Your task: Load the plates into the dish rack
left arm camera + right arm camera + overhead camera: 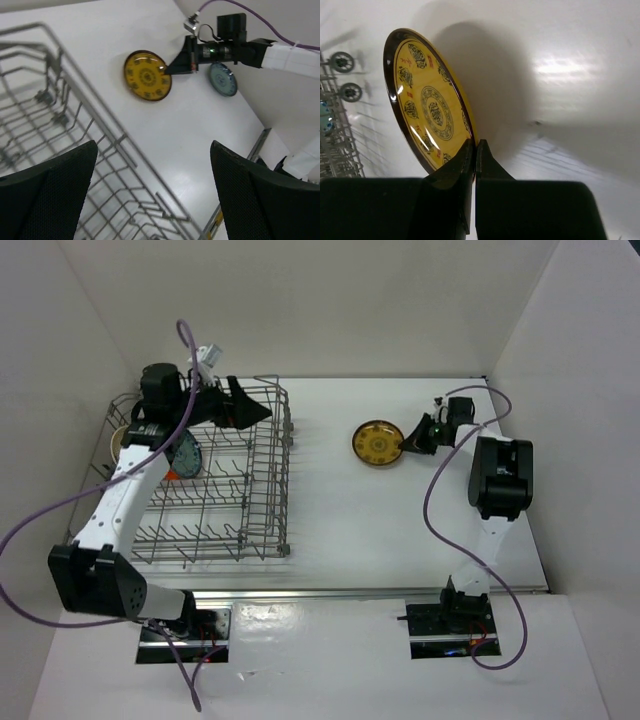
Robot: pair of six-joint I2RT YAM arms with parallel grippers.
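The yellow plate (pixel 378 443) with dark pattern is at mid-table, right of the dish rack (pixel 262 540). My right gripper (pixel 410 441) is shut on its right rim; in the right wrist view the fingertips (pixel 468 152) pinch the plate's edge (pixel 427 100), and the plate is tilted off the table. My left gripper (pixel 250 408) is open and empty above the rack's far right corner, with rack wires (pixel 75 95) below it. A bluish plate (pixel 186 455) and an orange-red plate (pixel 172 475) stand in the rack's left part. The left wrist view shows the yellow plate (pixel 147 76) and another bluish patterned plate (pixel 223 80) lying under the right wrist.
White walls enclose the table on the left, back and right. The right arm's cable (pixel 432 500) loops over the table near the arm. A round wire holder (pixel 115 420) sits at the rack's far left. The table's front edge (pixel 400 590) runs before the arm bases.
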